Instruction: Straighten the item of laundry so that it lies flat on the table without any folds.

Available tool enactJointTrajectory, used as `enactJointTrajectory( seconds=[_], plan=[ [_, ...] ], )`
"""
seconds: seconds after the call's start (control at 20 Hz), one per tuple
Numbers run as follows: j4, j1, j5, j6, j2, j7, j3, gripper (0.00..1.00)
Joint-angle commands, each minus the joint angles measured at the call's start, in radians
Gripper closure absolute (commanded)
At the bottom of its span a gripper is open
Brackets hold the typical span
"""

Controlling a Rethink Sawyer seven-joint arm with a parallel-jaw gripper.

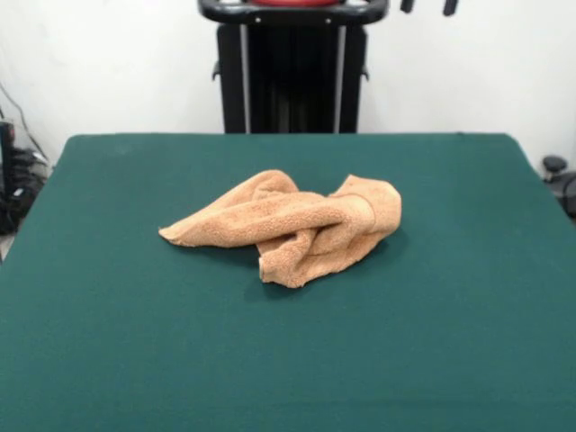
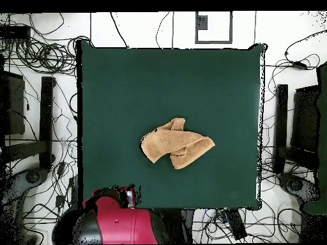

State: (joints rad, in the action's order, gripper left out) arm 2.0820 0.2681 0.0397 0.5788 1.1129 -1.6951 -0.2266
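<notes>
The item of laundry (image 1: pixel 297 225) is a light orange-tan terry towel lying crumpled in a twisted heap near the middle of the table (image 1: pixel 135 342). One corner trails out to the left and folds are bunched at the right. In the overhead view the towel (image 2: pixel 175 143) sits a little below the centre of the green table (image 2: pixel 115 83). My gripper (image 1: pixel 428 5) shows only as two dark fingertips at the top edge, drawn back high above the table's far right side. The tips are apart with nothing between them. It is well away from the towel.
The robot's black pedestal (image 1: pixel 292 72) stands behind the table's far edge. The red arm (image 2: pixel 118 223) is folded beside the table's edge near the base. Cables and black stands (image 2: pixel 46 121) lie on the floor around the table.
</notes>
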Motion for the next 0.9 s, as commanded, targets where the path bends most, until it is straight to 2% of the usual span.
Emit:
enactJointTrajectory(
  seconds=[0.05, 0.25, 0.45, 0.6, 0.75, 0.9],
  plan=[
    [-0.1, 0.036, -0.018, 0.061, -0.144, -0.339, -0.037, 0.0],
    [-0.107, -0.006, -0.013, 0.009, -0.167, -0.302, -0.024, 0.0],
    [-0.067, -0.04, -0.021, -0.04, -0.134, -0.301, -0.04, 0.0],
    [-0.043, -0.107, -0.019, -0.066, -0.117, -0.258, -0.043, 0.0],
    [-0.031, -0.166, 0.02, -0.111, -0.108, -0.233, -0.069, 0.0],
    [-0.029, -0.218, 0.034, -0.107, -0.101, -0.207, -0.078, 0.0]
  ],
)
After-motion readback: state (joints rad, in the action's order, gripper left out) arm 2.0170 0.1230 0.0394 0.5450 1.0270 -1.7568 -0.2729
